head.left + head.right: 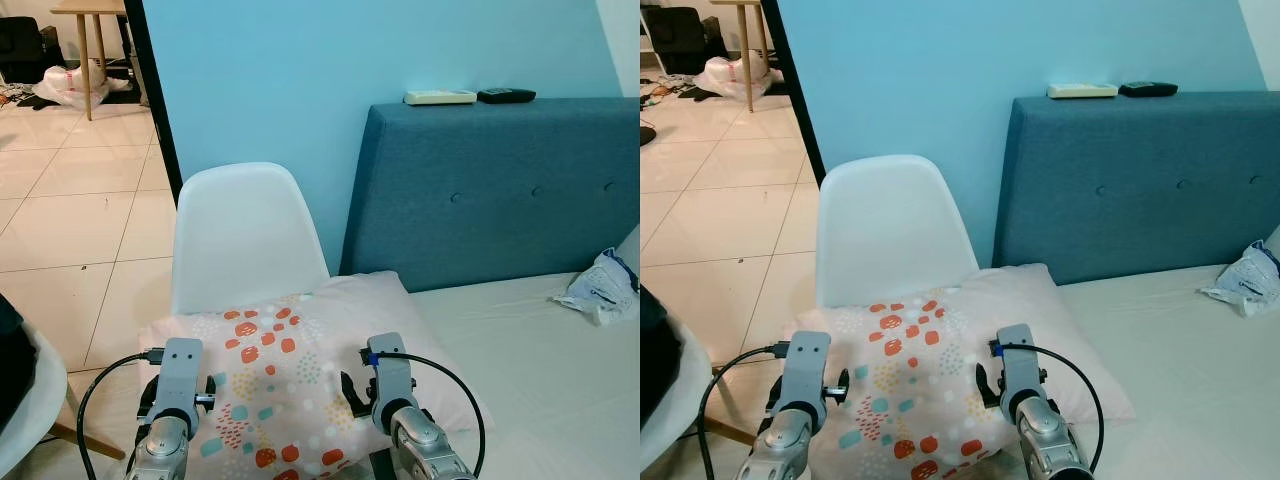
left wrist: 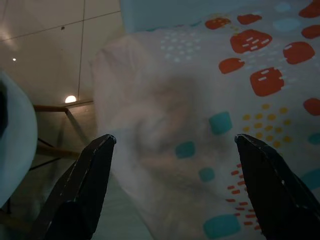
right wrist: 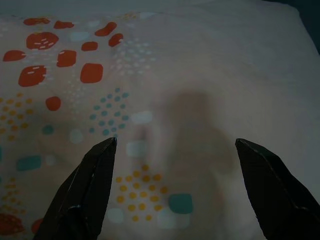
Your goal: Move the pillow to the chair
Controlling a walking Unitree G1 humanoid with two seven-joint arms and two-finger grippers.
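Jaws: both spread wide, pinching nothing | left gripper (image 2: 175, 145) over the pillow's (image 1: 300, 370) 8 o'clock corner, right gripper (image 3: 175, 145) over its 4 o'clock side | pillow lies flat on the chair (image 1: 240, 230) seat, overlapping the bed (image 1: 540, 340) edge, long axis running 8 to 2 o'clock | chair back at 12.

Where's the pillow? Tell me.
The pillow lies on the white chair's seat, one corner overlapping the bed, below the open left gripper and right gripper.
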